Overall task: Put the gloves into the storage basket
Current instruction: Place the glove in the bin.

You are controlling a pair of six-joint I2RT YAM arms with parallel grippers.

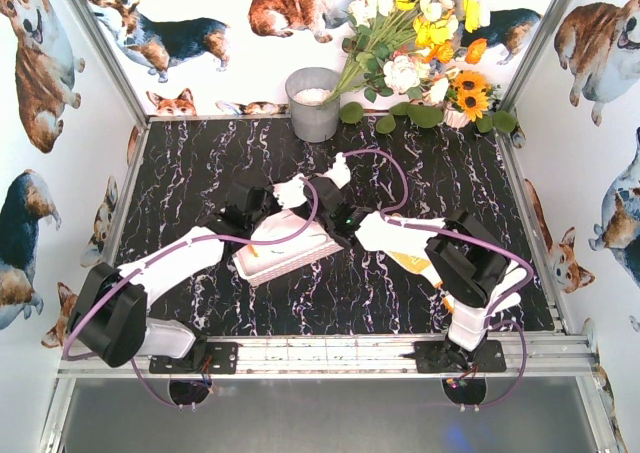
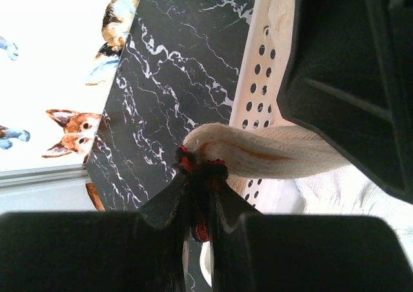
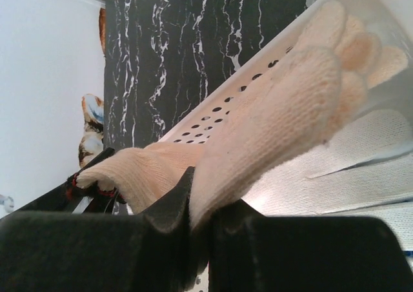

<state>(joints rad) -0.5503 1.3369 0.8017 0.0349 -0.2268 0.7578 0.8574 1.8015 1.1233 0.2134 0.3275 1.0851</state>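
- I see my left gripper [image 2: 201, 176] clenched on the red-trimmed cuff of a cream glove [image 3: 290, 105].
- My right gripper [image 3: 197, 198] pinches the same glove, whose fingers reach over the white perforated basket [image 2: 258, 66].

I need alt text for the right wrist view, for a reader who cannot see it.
The right claw is shut on a cream glove, which stretches across the white basket's perforated wall. The left claw pinches the glove's red-edged cuff; a black marbled table lies behind.

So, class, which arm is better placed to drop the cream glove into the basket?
Probably right: right gripper holds the cream glove over the basket; left gripper pinches the cuff outside it.
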